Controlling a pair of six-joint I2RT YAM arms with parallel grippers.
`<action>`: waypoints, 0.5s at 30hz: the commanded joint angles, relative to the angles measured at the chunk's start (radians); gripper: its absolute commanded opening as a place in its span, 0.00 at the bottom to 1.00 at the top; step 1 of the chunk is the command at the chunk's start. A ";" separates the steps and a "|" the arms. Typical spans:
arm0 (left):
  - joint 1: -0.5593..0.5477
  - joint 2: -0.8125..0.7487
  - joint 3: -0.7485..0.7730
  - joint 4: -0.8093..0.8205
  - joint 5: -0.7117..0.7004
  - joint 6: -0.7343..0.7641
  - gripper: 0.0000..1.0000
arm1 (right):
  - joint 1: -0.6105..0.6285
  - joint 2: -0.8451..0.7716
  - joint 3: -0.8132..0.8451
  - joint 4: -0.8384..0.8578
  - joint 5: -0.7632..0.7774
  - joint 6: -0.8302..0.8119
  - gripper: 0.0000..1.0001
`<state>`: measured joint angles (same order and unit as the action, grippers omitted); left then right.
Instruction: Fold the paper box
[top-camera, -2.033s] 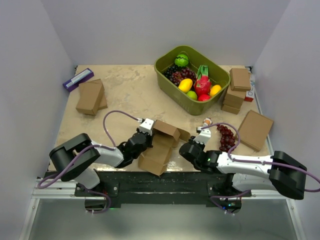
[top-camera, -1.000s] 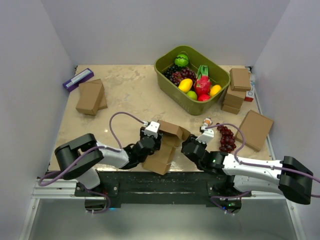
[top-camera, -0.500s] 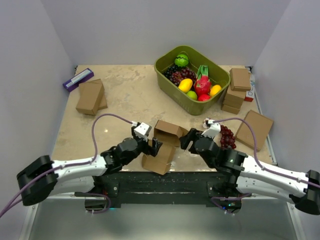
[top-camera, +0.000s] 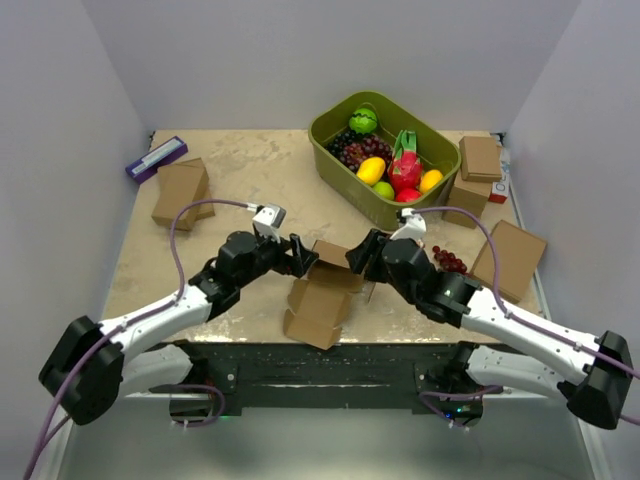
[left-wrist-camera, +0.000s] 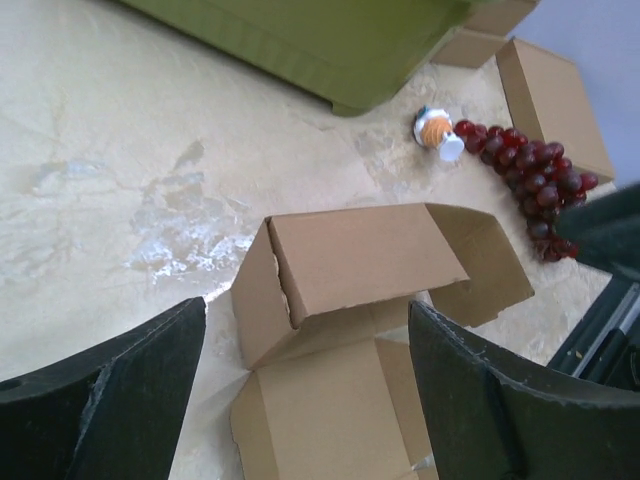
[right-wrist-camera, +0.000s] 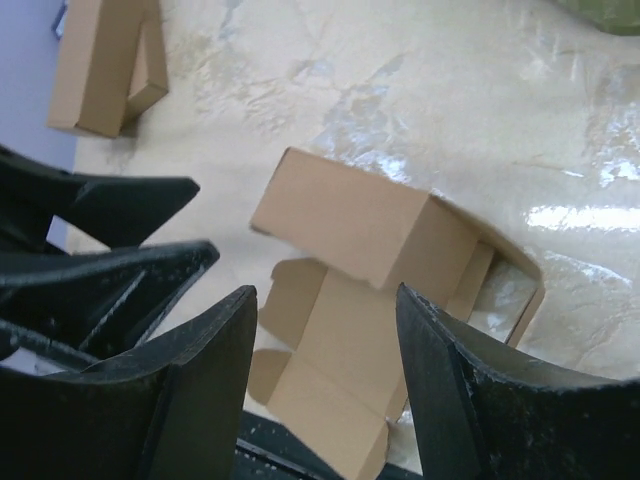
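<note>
The paper box (top-camera: 322, 292) lies half-folded near the table's front edge. Its far part is folded into a hollow sleeve (left-wrist-camera: 365, 262) and its near panel (left-wrist-camera: 320, 410) lies flat with side flaps. My left gripper (top-camera: 300, 256) hovers open just left of the sleeve, holding nothing, with the box between its fingers in the left wrist view (left-wrist-camera: 308, 305). My right gripper (top-camera: 362, 256) hovers open just right of the sleeve, also holding nothing (right-wrist-camera: 325, 292). In the right wrist view the sleeve (right-wrist-camera: 360, 225) shows its open end toward the right.
A green basket (top-camera: 385, 212) of fruit stands behind. Red grapes (top-camera: 450, 262) and a small orange-and-white object (left-wrist-camera: 437, 131) lie right of the box. Ready-made boxes are stacked at the right (top-camera: 478, 175) and left (top-camera: 182, 192). A flat brown box (top-camera: 510, 258) and a purple item (top-camera: 155, 157) lie nearby.
Both grippers were closed on the box a second ago. They have opened, let it go, and moved up and farther onto the table. The box has settled.
</note>
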<state>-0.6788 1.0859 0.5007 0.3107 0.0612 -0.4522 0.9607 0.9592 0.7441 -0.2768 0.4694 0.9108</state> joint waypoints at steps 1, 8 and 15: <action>0.044 0.101 0.056 0.114 0.189 -0.043 0.84 | -0.091 0.054 -0.015 0.136 -0.161 -0.026 0.60; 0.091 0.189 0.056 0.168 0.212 -0.043 0.78 | -0.111 0.116 -0.041 0.180 -0.143 -0.018 0.56; 0.107 0.210 0.029 0.217 0.209 -0.051 0.75 | -0.120 0.148 -0.083 0.208 -0.132 -0.001 0.53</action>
<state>-0.5861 1.2907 0.5163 0.4316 0.2440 -0.4835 0.8482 1.0885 0.6815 -0.1280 0.3378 0.9012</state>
